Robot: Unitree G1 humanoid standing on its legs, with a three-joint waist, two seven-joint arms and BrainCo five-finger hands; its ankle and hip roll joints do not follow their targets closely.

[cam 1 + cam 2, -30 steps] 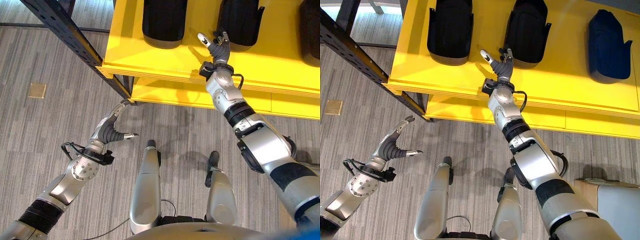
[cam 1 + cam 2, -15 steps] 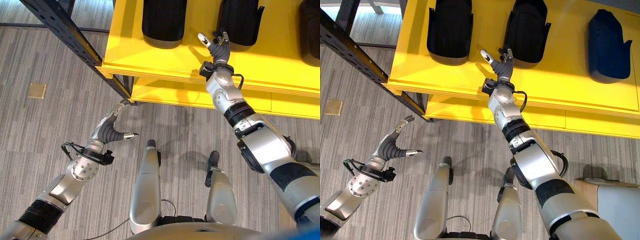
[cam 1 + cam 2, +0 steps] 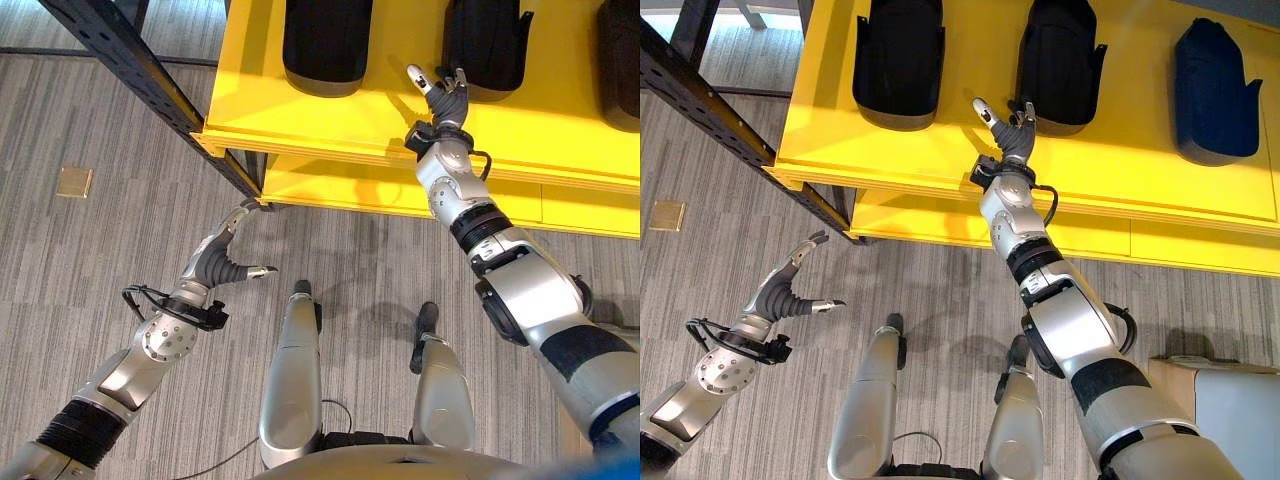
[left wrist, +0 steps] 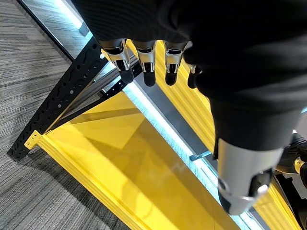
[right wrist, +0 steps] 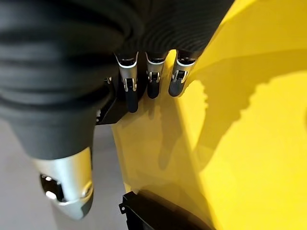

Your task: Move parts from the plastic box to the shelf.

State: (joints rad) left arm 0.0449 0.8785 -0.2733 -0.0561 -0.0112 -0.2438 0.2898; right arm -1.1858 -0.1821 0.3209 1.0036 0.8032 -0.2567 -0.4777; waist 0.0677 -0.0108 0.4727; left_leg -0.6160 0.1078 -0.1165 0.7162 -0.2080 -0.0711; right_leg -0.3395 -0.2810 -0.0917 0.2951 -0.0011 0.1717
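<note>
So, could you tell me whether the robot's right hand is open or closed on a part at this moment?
Open and empty: the right hand hangs over the yellow shelf, fingers straight, nudging the middle black part to the right.

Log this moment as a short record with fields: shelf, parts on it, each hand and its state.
shelf: yellow shelf, upper board with a lower board beneath, dark perforated upright at its left
parts: two black parts and one dark blue part in a row on the upper board
right hand: right hand over the upper board, against the middle part, fingers open, holding nothing
left hand: left hand low over the floor, open, empty
</note>
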